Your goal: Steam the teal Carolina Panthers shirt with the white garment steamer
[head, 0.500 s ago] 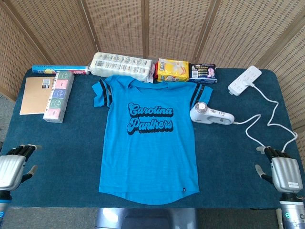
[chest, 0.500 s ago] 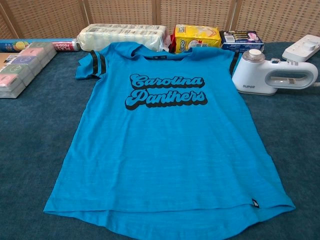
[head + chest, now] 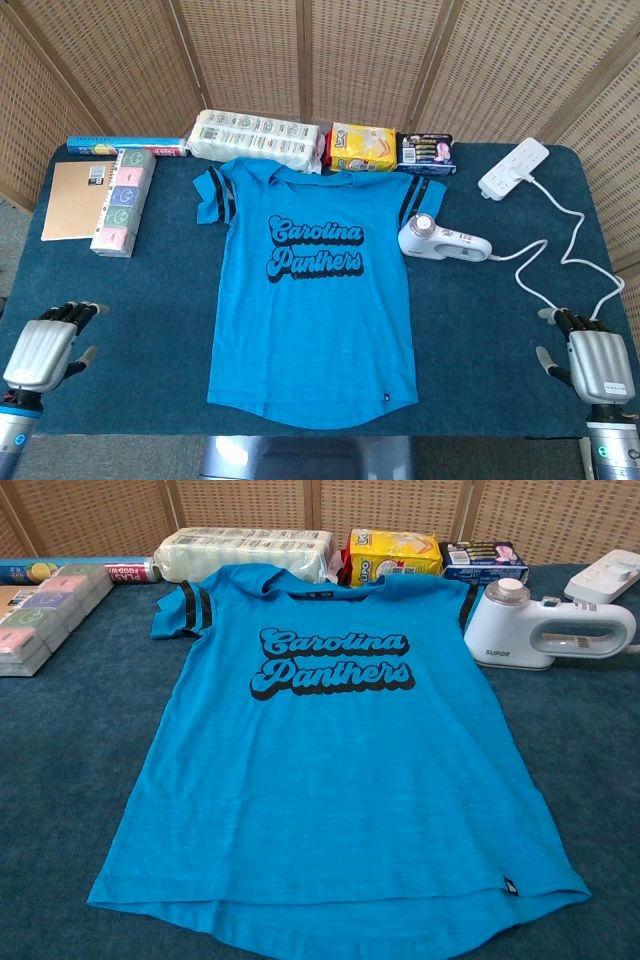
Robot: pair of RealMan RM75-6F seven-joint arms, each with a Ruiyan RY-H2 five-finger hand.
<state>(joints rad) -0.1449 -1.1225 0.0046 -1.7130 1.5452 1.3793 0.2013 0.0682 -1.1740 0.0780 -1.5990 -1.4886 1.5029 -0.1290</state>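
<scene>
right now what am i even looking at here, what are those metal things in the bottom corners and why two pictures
Those are a robot's two mechanical hands: the left hand and right hand. Both hover at the near edge of the table, fingers apart, holding nothing.

Both pictures come from the robot's own cameras. The head view looks down over the whole table; the chest view sits lower and closer, and shows no hands.

A teal shirt lies flat in the middle. Beside its sleeve sits a white garment steamer, its cord running to a power strip. Packaged goods line the far edge, and a brown notebook lies at far left.
</scene>
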